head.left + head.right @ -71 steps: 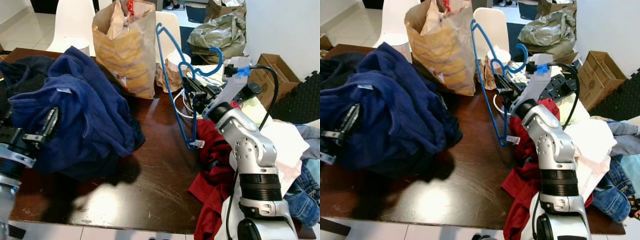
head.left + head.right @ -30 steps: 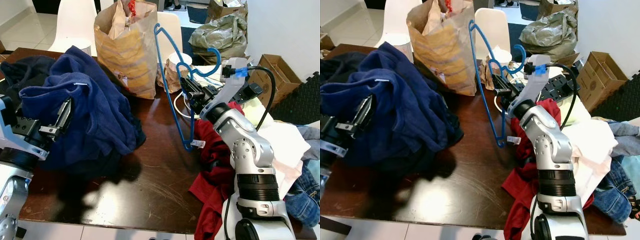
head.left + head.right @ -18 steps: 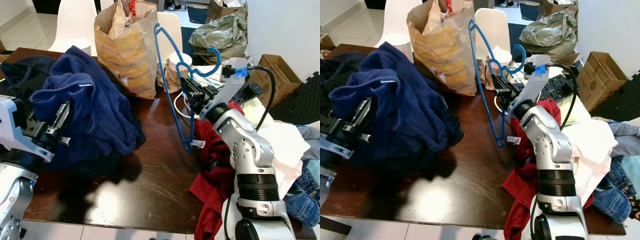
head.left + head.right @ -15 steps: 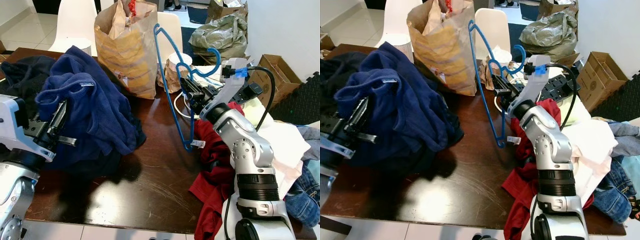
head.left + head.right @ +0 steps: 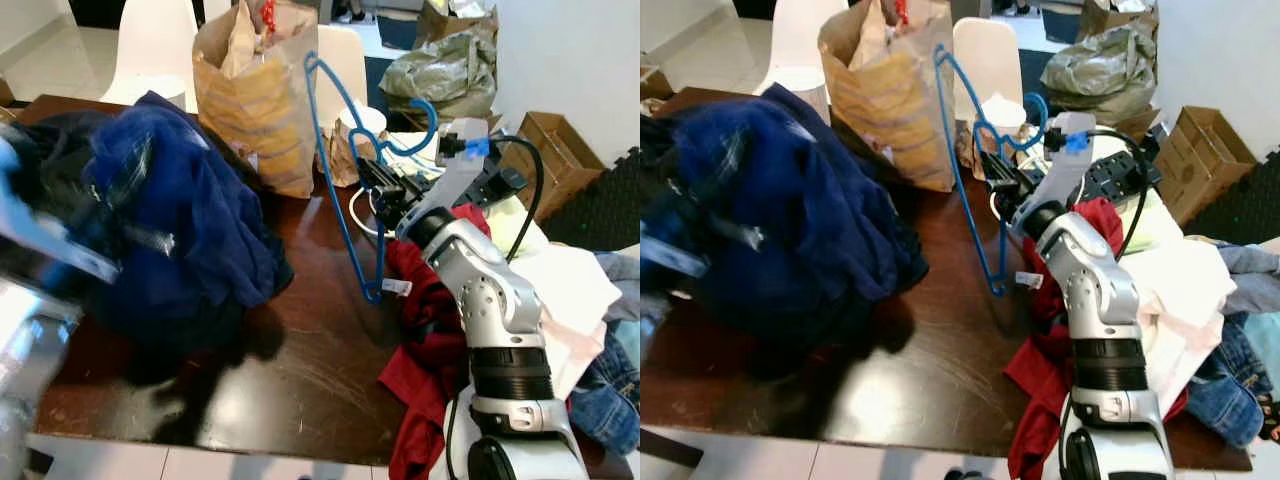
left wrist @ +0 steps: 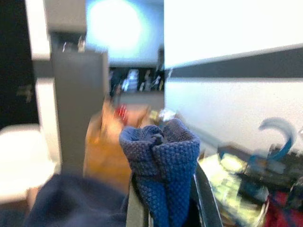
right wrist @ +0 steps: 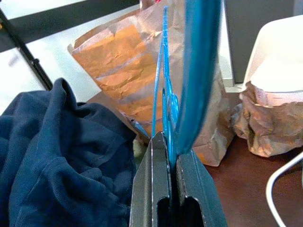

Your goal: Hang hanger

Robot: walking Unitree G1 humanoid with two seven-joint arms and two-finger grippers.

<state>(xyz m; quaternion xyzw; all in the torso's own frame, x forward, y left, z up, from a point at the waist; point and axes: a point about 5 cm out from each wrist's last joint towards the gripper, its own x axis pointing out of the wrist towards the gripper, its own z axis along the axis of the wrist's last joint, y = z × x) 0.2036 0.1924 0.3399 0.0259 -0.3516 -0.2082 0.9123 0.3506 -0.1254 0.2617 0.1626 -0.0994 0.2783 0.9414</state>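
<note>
A blue wire hanger (image 5: 345, 190) stands upright over the dark wooden table (image 5: 300, 380), its hook (image 5: 425, 110) curling toward my right arm. My right gripper (image 5: 372, 182) is shut on the hanger near its neck; in the right wrist view the two fingers (image 7: 158, 184) pinch the blue wire (image 7: 166, 109). A navy knit garment (image 5: 190, 200) is heaped at the table's left. My left gripper (image 6: 163, 189) is shut on a fold of that navy fabric (image 6: 158, 151) and holds it raised. The left arm (image 5: 45, 255) is motion-blurred.
A brown paper bag (image 5: 255, 100) stands behind the hanger, with white chairs (image 5: 150, 40) beyond. Red clothing (image 5: 430, 330) and pale garments (image 5: 565, 290) pile at the table's right. A cardboard box (image 5: 545, 140) and a grey bag (image 5: 440, 65) sit on the floor.
My left arm has lifted the navy garment higher and swung it rightward, and now blurs with motion. The right gripper and the hanger have stayed put.
</note>
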